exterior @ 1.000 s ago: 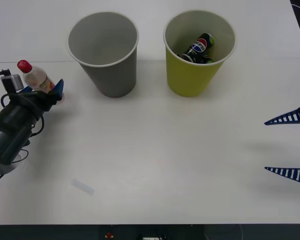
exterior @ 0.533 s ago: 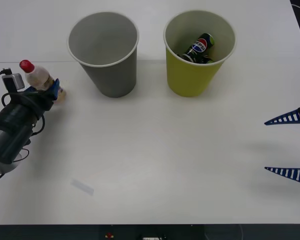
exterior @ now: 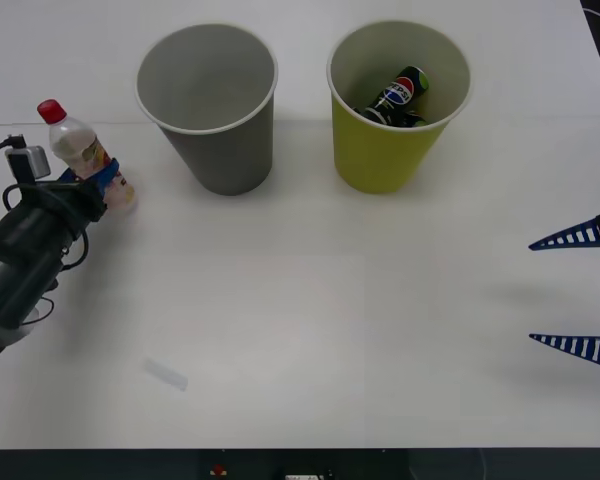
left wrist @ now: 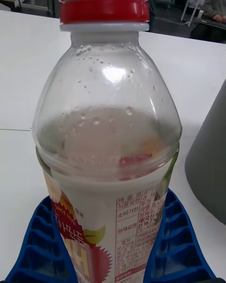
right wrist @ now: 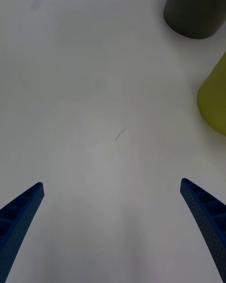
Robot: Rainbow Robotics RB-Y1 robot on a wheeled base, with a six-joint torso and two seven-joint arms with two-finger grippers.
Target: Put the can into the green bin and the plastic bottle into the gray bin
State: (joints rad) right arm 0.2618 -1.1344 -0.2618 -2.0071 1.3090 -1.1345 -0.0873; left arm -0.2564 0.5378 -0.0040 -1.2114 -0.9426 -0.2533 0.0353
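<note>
My left gripper (exterior: 98, 183) is shut on the plastic bottle (exterior: 82, 153), a clear one with a red cap and pale liquid, at the table's far left. In the left wrist view the plastic bottle (left wrist: 108, 137) stands upright between my blue fingers (left wrist: 176, 243). The gray bin (exterior: 208, 105) stands just right of it, with nothing inside. The can (exterior: 400, 95) lies tilted inside the green bin (exterior: 395, 150). My right gripper (exterior: 580, 292) hangs open at the right edge, above bare table; the right wrist view catches the gray bin (right wrist: 195, 7) and the green bin (right wrist: 214, 99).
A small pale strip (exterior: 166, 374) lies flat on the white table (exterior: 320, 320) near the front left. A seam runs across the table behind the bins. Cables (exterior: 5, 150) trail from my left wrist.
The bottle has been tipped from a lean to nearly upright and raised slightly in my left gripper. The right arm has not moved.
</note>
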